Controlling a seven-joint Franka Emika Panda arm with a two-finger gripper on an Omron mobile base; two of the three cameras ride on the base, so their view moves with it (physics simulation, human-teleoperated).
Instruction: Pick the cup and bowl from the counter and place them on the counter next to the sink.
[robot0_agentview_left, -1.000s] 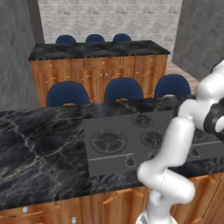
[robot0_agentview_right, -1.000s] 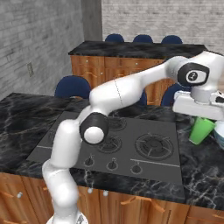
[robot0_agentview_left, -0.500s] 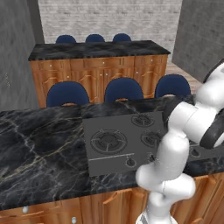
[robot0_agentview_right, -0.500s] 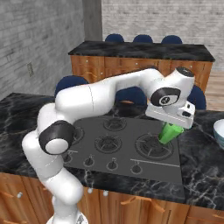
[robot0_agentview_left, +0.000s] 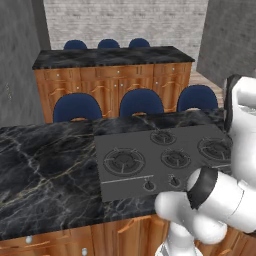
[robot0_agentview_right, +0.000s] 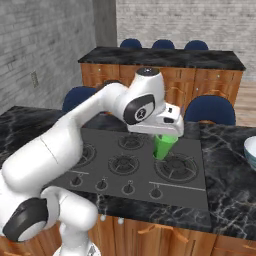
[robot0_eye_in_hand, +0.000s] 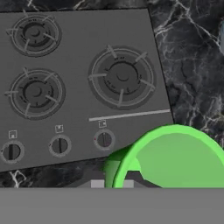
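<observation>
Flat stovetop (robot0_agentview_right: 140, 165) under the held cup (robot0_agentview_right: 164, 146); nothing stands in the way.

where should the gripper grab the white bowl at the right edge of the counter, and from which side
Grip the rim of the round white bowl, coming straight down from above with one finger inside and one outside. It sits upright and open-topped on the glossy black marble counter, and looks too wide to span. The gripper is shut on the small bright green cup, which would have to go down first.

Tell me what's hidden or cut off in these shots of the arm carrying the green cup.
- Fingers: right base view, hidden behind the white hand above the cup.
- Cup's lower part: hand view, hidden behind the grey gripper body.
- Bowl: right base view, cut by the right edge.
- Stovetop right side: left base view, behind the arm.
</observation>
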